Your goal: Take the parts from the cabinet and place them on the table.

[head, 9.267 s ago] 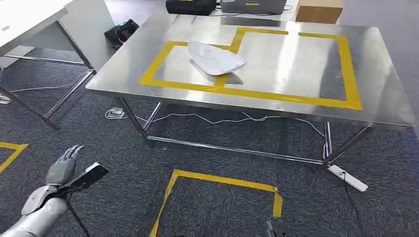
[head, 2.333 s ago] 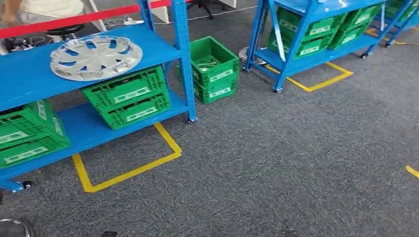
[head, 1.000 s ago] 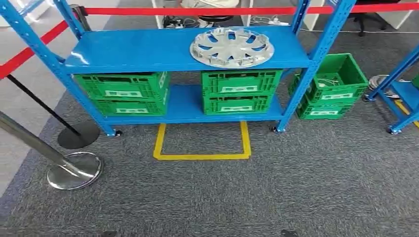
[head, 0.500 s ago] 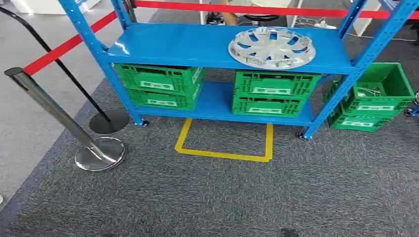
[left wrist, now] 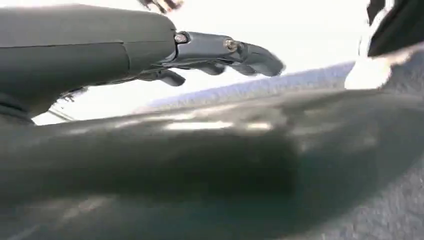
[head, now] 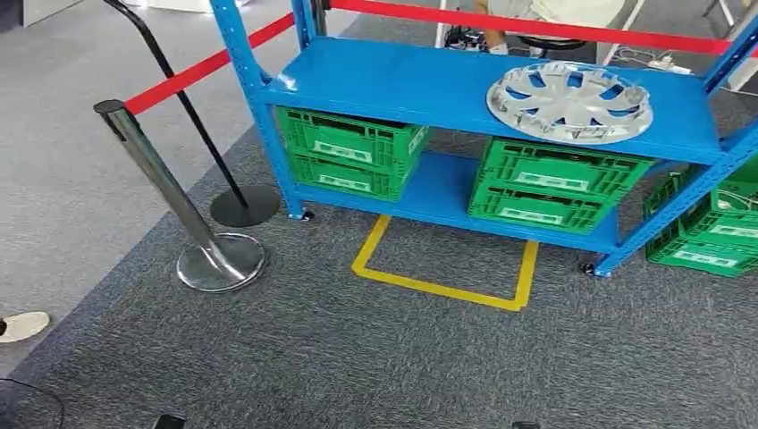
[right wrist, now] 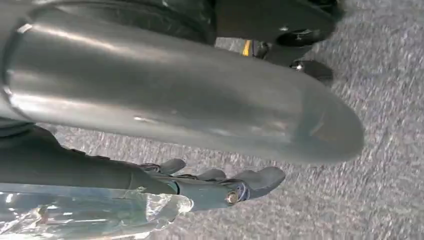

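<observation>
Both hands, left hand and right hand, are hanging empty with fingers loosely extended, since the silver plastic hubcap is sitting on the blue steel cabinet shelf, well out of reach.

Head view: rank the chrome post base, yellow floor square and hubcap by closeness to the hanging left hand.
From the left hand, hanging at the robot's left side:
1. post base, floor, left.
2. yellow floor square, centre, before the shelf.
3. hubcap, top shelf, right.
</observation>
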